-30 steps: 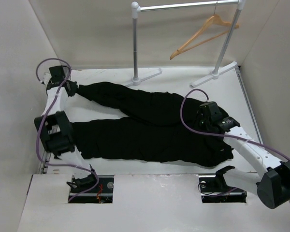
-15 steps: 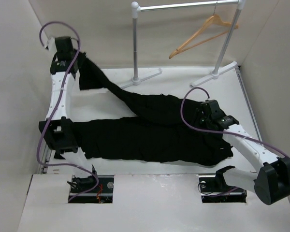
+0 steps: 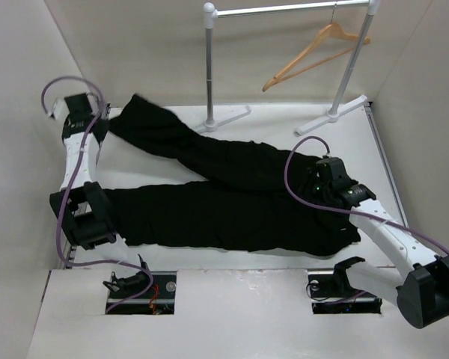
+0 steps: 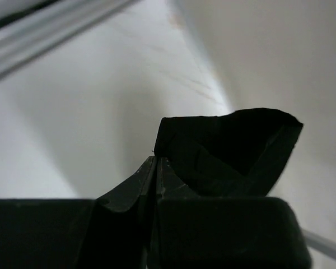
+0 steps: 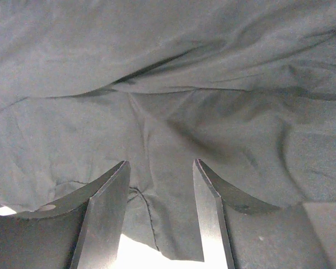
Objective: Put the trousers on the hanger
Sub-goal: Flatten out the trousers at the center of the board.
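The black trousers (image 3: 232,194) lie across the table, waist at the right, two legs running left. My left gripper (image 3: 108,126) is shut on the hem of the far leg at the back left and holds it raised; the pinched black cloth (image 4: 229,151) shows past its closed jaws in the left wrist view. My right gripper (image 3: 310,191) is open and hovers low over the waist area; the cloth (image 5: 168,84) fills the right wrist view, with a seam between the fingers (image 5: 109,190). The wooden hanger (image 3: 314,54) hangs on the rail at the back right.
The grey clothes rail (image 3: 284,9) stands at the back on two posts (image 3: 209,67) with white feet (image 3: 228,120) on the table. White walls close the left, back and right sides. The near table edge runs in front of the arm bases.
My left gripper, holding the far leg's hem, rose toward the back wall and has now come down and to the left. The leg lies spread more widely. My right gripper barely moved.
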### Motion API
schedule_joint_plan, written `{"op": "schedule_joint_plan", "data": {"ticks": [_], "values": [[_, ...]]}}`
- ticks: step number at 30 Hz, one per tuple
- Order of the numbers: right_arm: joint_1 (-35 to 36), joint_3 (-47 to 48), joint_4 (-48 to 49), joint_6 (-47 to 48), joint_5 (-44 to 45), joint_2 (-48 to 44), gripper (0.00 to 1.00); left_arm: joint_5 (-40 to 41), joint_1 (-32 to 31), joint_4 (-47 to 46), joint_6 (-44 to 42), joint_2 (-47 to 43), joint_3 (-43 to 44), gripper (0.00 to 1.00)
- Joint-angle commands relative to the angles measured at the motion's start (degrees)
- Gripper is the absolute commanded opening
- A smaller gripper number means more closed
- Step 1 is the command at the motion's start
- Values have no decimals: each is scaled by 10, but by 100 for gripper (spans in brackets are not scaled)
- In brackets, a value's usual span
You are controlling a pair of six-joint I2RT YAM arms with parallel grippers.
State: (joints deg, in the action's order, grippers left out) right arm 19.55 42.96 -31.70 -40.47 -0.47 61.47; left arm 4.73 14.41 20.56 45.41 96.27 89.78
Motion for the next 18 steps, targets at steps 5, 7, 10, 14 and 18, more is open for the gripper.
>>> {"op": "schedule_joint_plan", "data": {"ticks": [5, 7, 10, 14, 18], "values": [[-3, -2, 13, -5, -9, -24, 60, 36, 104, -64, -8, 27, -147, 1], [-2, -2, 3, -5, -9, -35, 62, 35, 116, -67, -10, 37, -155, 6], [-10, -6, -10, -3, -5, -56, 65, 31, 125, -59, -5, 31, -157, 26], [-53, -7, -13, -5, 1, -69, 59, 30, 109, -52, 14, -37, -168, 46], [-130, 37, -9, 1, 5, -21, 10, 32, 8, -46, 31, -149, -246, 48]]}}
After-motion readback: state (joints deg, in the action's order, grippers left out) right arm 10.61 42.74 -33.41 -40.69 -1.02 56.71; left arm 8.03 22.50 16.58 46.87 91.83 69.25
